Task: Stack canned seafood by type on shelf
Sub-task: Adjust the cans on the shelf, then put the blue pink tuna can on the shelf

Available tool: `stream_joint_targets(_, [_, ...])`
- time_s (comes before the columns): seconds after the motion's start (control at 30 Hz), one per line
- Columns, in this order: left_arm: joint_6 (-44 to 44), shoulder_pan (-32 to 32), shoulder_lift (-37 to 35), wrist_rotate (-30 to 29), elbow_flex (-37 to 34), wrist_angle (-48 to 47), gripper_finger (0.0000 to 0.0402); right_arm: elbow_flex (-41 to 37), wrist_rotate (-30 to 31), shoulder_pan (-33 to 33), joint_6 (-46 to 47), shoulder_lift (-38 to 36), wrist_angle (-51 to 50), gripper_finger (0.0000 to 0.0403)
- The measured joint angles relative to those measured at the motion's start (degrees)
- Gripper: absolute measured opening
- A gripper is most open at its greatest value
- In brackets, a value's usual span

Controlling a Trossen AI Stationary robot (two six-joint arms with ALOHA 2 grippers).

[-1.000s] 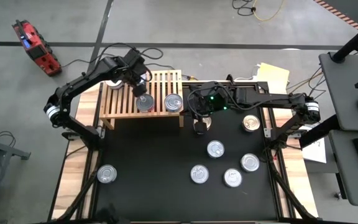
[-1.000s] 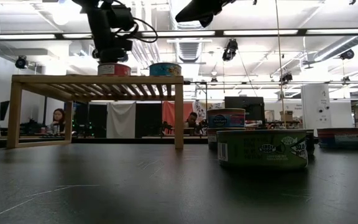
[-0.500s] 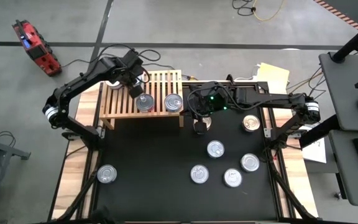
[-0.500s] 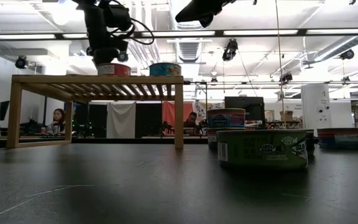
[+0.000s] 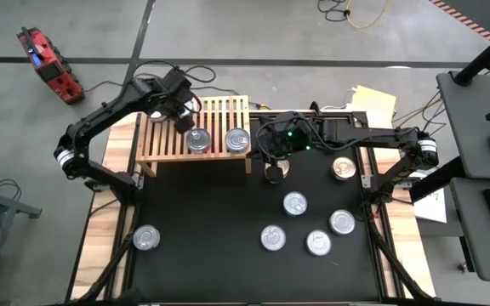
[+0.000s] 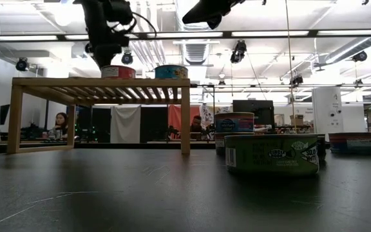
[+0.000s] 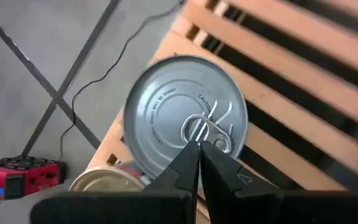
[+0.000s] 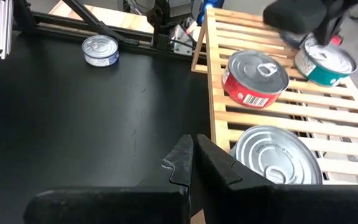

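Cans [image 5: 198,140] crowd the shelf's [image 5: 164,143] front edge (left half bare).

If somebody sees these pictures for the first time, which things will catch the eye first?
Most striking is the light-wood slatted shelf at the table's far left, with two tins on its front edge. The left tool, shut, hovers just above a tin at the shelf's back. Several silver-lidded tins lie scattered over the black table, and the right tool, shut, hangs beside the shelf.

Embossed "CAUTION" shows on the silver can lid [image 7: 185,127].
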Motion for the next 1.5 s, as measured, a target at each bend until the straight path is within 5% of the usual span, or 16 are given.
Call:
stream_joint_targets(0.27, [-5.77, -9.20, -11.97, 2.76, -1.70, 4.87, 0.0000, 0.00, 3.01, 1.21, 6.64, -0.02, -3.20, 0.0009])
stream_joint_targets(0.53, [-9.52, -30.06, -24.78, 4.08, -12.45, 17.68, 0.0000, 0.00, 10.19, 5.68, 11.88, -0.09, -8.95, 0.0009])
stream_joint_targets(0.67, [-13.18, -40.11, -28.27, -1.66, -17.50, 22.03, 0.0000, -0.24, 14.90, 9.14, 14.82, -0.11, -10.06, 0.0009])
stream_joint_targets(0.8, [-16.81, -48.14, -28.88, -8.51, -20.32, 22.80, 0.0000, -1.19, 18.25, 12.51, 19.21, -0.11, -11.30, 0.0009])
stream_joint_targets(1.1, [-22.75, -59.36, -25.55, -12.16, -23.97, 25.15, 0.0000, -10.62, 22.20, 16.61, 31.92, -0.13, -10.85, 0.0009])
stream_joint_targets(1.5, [-24.39, -68.06, -17.04, -15.25, -30.01, 43.38, 0.0000, -22.19, 45.01, 17.35, 50.99, -0.13, -10.23, 0.0009])
